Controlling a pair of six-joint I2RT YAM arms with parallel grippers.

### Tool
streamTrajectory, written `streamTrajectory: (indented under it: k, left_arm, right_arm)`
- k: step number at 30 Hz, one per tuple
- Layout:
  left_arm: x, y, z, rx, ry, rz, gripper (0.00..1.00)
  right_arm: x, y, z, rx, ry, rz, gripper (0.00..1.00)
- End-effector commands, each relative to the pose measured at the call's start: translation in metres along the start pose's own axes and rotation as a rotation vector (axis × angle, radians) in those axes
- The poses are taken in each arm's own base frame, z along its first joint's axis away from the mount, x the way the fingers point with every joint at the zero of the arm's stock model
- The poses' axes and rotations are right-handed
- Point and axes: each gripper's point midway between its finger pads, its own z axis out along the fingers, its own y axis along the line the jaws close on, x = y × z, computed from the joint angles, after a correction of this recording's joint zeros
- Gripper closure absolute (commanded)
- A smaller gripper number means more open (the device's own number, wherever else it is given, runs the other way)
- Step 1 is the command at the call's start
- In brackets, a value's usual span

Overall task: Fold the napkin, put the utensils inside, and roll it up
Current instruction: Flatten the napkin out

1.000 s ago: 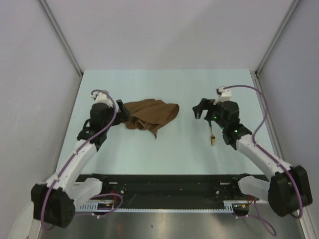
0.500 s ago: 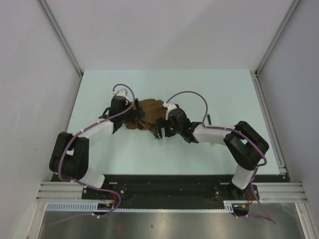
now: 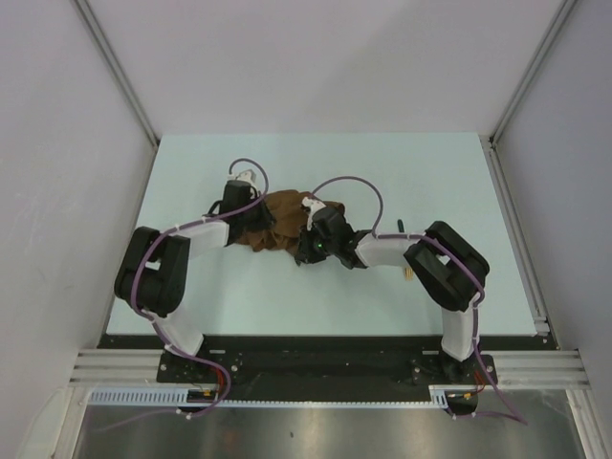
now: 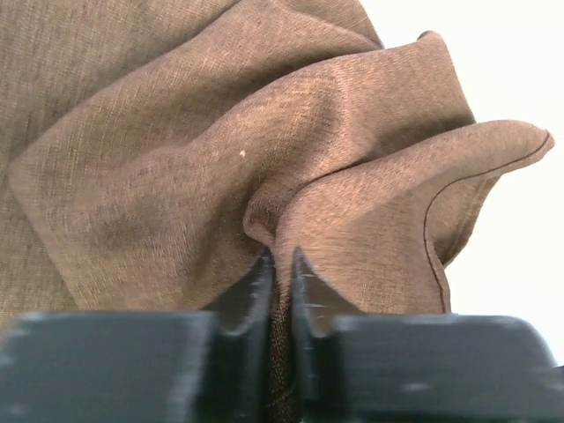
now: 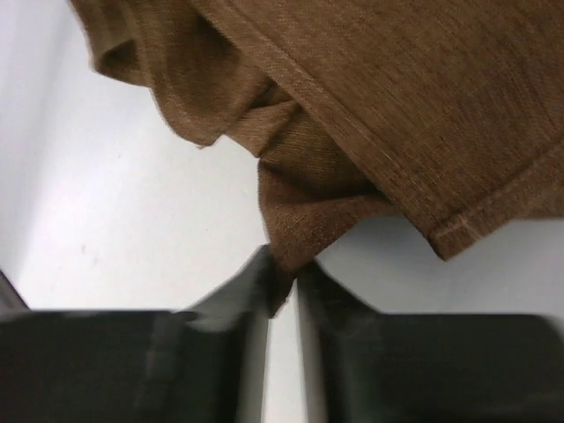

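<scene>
- I saw the soft brown cloth napkin (image 3: pixel 283 212) bunched into a crumpled heap near the middle of the overhead view. It was not spread flat, and deep folds ran across it.
- A stitched hem showed along its curling edge, and the weave looked plain and even.
- One raised fold was nipped tight in the left gripper (image 4: pixel 280 264), and a narrow tip of cloth was pinched in the right gripper (image 5: pixel 282 273).
- The slim fork (image 3: pixel 408 273), with a dark handle and gold tines, lay to the napkin's right, apart from it, tines toward the near edge. Its middle was hidden from me.
</scene>
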Motion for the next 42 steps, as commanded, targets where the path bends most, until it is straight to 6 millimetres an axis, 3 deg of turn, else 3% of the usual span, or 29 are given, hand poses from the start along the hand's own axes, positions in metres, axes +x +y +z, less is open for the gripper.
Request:
streamTrajectory:
  k: [1,2,5,6,7,8,9,12,13,14,16,18,21,25,27,29,30,31,32,33,34,35,36,37,38,39,40,41,42]
  left_arm:
    - [-0.04,-0.032,-0.006,0.102,-0.086,0.019,0.97]
    - [-0.047,-0.035,-0.009,0.106,-0.099,0.025,1.0]
    - [-0.086,-0.053,-0.028,0.126,-0.172,0.065,1.0]
    - [-0.111,-0.066,-0.038,0.138,-0.224,0.086,1.0]
    - [-0.121,-0.068,-0.047,0.12,-0.236,0.101,1.0]
    - [-0.13,-0.069,-0.054,0.103,-0.246,0.133,1.0]
    - [-0.153,-0.08,-0.068,0.109,-0.297,0.153,1.0]
    - [-0.189,-0.087,-0.104,0.072,-0.384,0.203,0.99]
    - [-0.194,-0.087,-0.114,0.06,-0.393,0.214,0.98]
    - [-0.205,-0.09,-0.132,0.055,-0.433,0.229,0.98]
    - [-0.224,-0.093,-0.159,0.04,-0.473,0.24,0.97]
    - [-0.243,-0.098,-0.195,0.03,-0.532,0.257,0.95]
    - [-0.265,-0.106,-0.244,0.023,-0.604,0.304,0.92]
    - [-0.283,-0.111,-0.281,0.086,-0.631,0.341,0.91]
    - [-0.298,-0.103,-0.27,0.154,-0.597,0.33,0.91]
    - [-0.307,-0.099,-0.243,0.205,-0.529,0.301,0.91]
    - [-0.332,-0.096,-0.255,0.218,-0.562,0.305,0.9]
    - [-0.33,-0.08,-0.187,0.286,-0.419,0.258,0.87]
    - [-0.338,-0.077,-0.167,0.314,-0.387,0.235,0.82]
    - [-0.367,-0.083,-0.172,0.341,-0.433,0.239,0.74]
    - [-0.36,-0.054,-0.104,0.367,-0.326,0.122,0.73]
    - [-0.365,-0.042,-0.084,0.386,-0.32,0.063,0.68]
    - [-0.377,-0.026,-0.07,0.403,-0.352,0.005,0.4]
    - [-0.369,-0.019,-0.052,0.453,-0.303,-0.107,0.25]
    - [-0.366,-0.014,-0.042,0.468,-0.303,-0.125,0.08]
    - [-0.345,0.0,-0.013,0.447,-0.275,-0.155,0.01]
    - [-0.337,0.002,-0.009,0.424,-0.28,-0.125,0.0]
    - [-0.342,-0.014,-0.025,0.404,-0.342,-0.065,0.0]
    - [-0.313,-0.003,-0.011,0.354,-0.295,-0.071,0.0]
  right_arm:
    - [-0.033,0.007,-0.004,-0.106,-0.08,0.037,0.95]
    - [-0.037,0.007,-0.008,-0.136,-0.083,0.043,1.0]
    - [-0.064,0.004,-0.039,-0.2,-0.153,0.073,1.0]
    - [-0.071,0.001,-0.048,-0.211,-0.172,0.081,1.0]
    - [-0.075,0.001,-0.06,-0.225,-0.186,0.088,1.0]
    - [-0.09,0.011,-0.083,-0.264,-0.222,0.067,1.0]
    - [-0.099,0.009,-0.097,-0.264,-0.245,0.059,1.0]
    - [-0.114,0.021,-0.144,-0.25,-0.283,-0.048,1.0]
    - [-0.108,0.021,-0.154,-0.226,-0.255,-0.058,1.0]
    - [-0.123,0.031,-0.182,-0.221,-0.318,-0.117,1.0]
    - [-0.12,0.035,-0.205,-0.199,-0.312,-0.127,1.0]
    - [-0.134,0.049,-0.24,-0.196,-0.382,-0.166,1.0]
    - [-0.139,0.062,-0.279,-0.183,-0.421,-0.187,1.0]
    - [-0.156,0.061,-0.312,-0.147,-0.5,-0.181,1.0]
    - [-0.163,0.053,-0.313,-0.142,-0.512,-0.165,1.0]
    - [-0.17,0.024,-0.302,-0.114,-0.498,-0.116,1.0]
    - [-0.18,0.015,-0.298,-0.121,-0.524,-0.109,1.0]
    - [-0.174,0.002,-0.276,-0.162,-0.466,-0.054,1.0]
    - [-0.182,-0.026,-0.268,-0.142,-0.473,-0.015,1.0]
    - [-0.189,-0.039,-0.257,-0.143,-0.481,0.0,1.0]
    - [-0.195,-0.052,-0.248,-0.139,-0.466,0.027,1.0]
    - [-0.184,-0.091,-0.21,-0.109,-0.383,0.11,1.0]
    - [-0.189,-0.104,-0.199,-0.111,-0.381,0.118,1.0]
    - [-0.192,-0.118,-0.185,-0.109,-0.361,0.153,1.0]
    - [-0.177,-0.144,-0.157,-0.097,-0.297,0.222,1.0]
    - [-0.175,-0.161,-0.149,-0.09,-0.293,0.248,1.0]
    - [-0.171,-0.171,-0.142,-0.088,-0.28,0.278,1.0]
    - [-0.16,-0.185,-0.129,-0.08,-0.254,0.32,1.0]
    - [-0.157,-0.192,-0.127,-0.076,-0.248,0.331,1.0]
